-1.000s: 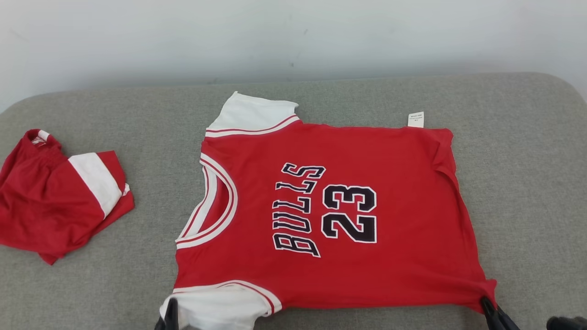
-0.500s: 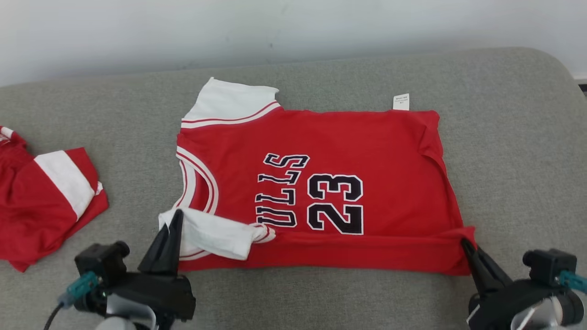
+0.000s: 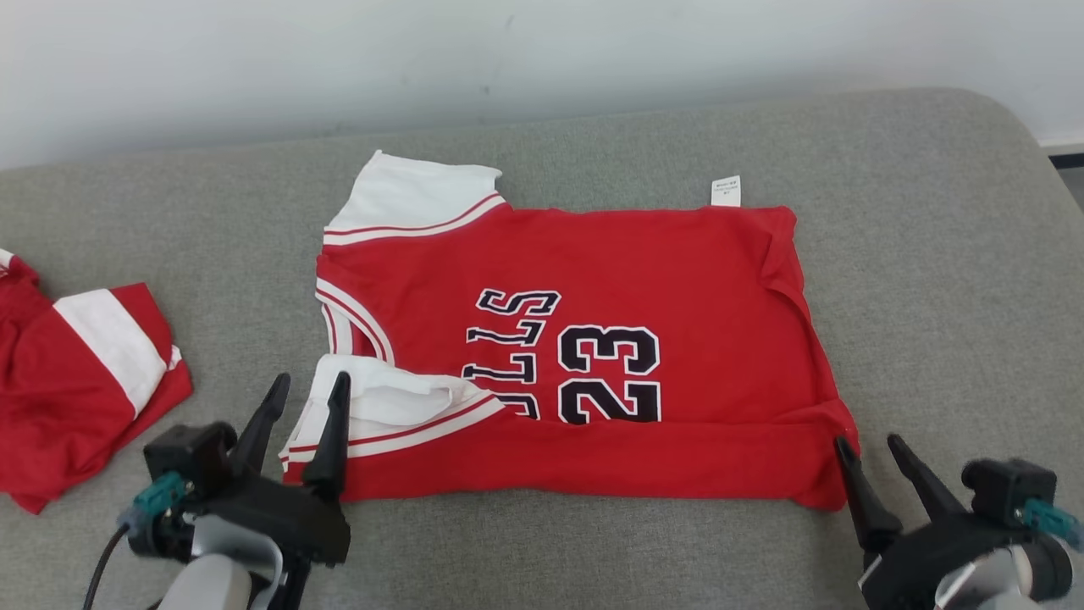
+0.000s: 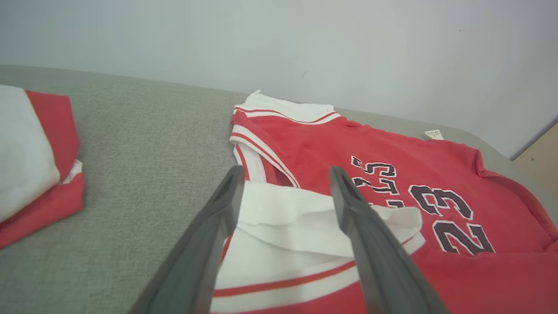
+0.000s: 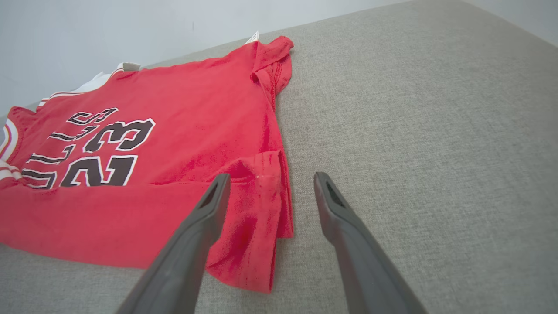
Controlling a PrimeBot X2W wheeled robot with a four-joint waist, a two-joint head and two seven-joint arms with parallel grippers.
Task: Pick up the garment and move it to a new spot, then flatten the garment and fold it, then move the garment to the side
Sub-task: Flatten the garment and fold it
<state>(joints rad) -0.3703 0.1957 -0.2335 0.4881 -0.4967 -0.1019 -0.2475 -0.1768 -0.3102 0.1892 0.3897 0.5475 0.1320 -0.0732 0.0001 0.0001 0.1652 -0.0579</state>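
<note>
The garment (image 3: 593, 271) is a red jersey with white sleeves and "BULLS 23" print, spread on the grey cushion (image 3: 931, 254). Its near edge is folded up over the front, covering part of the print. My left gripper (image 3: 310, 379) stands open at the near left corner, and in the left wrist view the left gripper (image 4: 286, 172) has its fingers over the left part of the folded white sleeve (image 4: 305, 218). At the near right corner my right gripper (image 3: 865, 440) is open, with one finger over the garment's (image 5: 174, 96) folded red hem in the right wrist view, where the right gripper (image 5: 271, 176) holds nothing.
A second red and white garment (image 3: 76, 373) lies bunched at the cushion's left end, apart from the jersey. A white wall (image 3: 508, 51) runs behind the cushion. Bare grey cushion stretches to the right of the jersey and along the near edge.
Both grippers carried the near edge up over the jersey's front, then opened and let it go. The sleeve and hem now lie folded. The head view has shifted.
</note>
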